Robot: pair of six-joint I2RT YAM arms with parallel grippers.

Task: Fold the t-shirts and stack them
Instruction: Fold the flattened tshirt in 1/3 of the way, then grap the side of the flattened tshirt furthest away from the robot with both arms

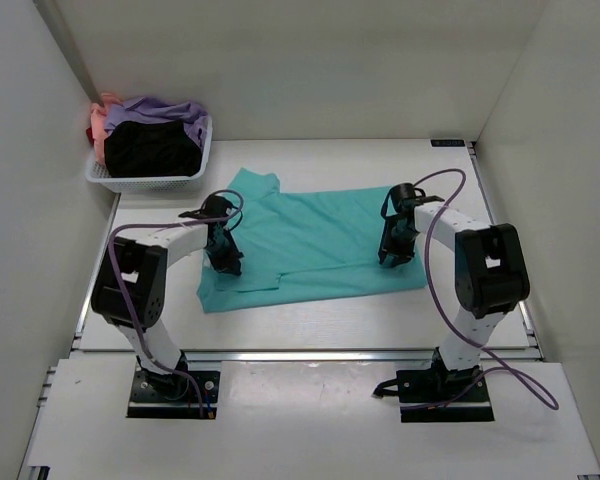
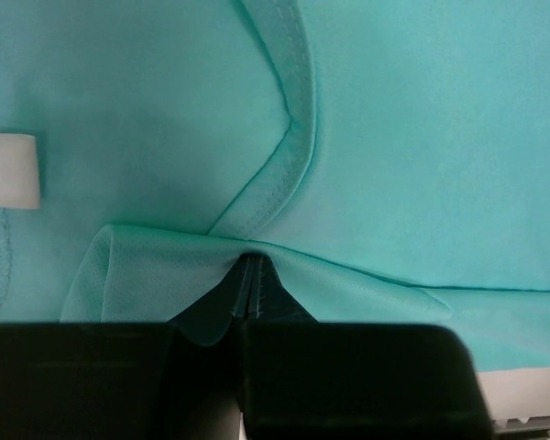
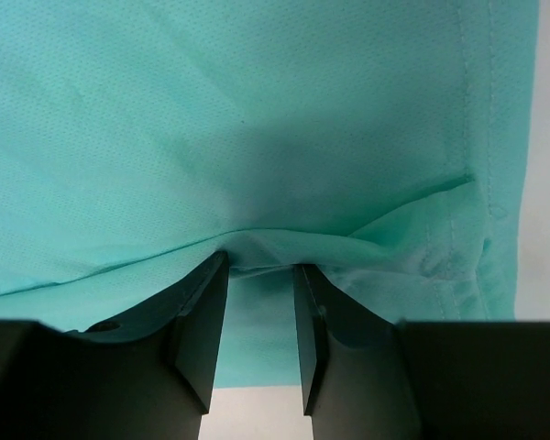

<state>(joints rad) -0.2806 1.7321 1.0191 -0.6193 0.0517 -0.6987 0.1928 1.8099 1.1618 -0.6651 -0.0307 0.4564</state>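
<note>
Fold step. Pinching teal t-shirt (image 1: 320,235), spread beneath, in closed left gripper (image 2: 249,270); straddling cloth ridge with right gripper (image 3: 261,261), jaws part-way apart, hold unverifiable. Next: confirm right pinch, lift both edges together.

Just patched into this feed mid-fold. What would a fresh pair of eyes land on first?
The teal t-shirt spread across the middle of the table, with both arms down on it. The left gripper is shut on a pinch of cloth near the collar end, while the right gripper sits at the hem end, fingers apart with a ridge of cloth at their tips. In the far left corner, a white basket holds heaped shirts, black, lavender and pink.
</note>
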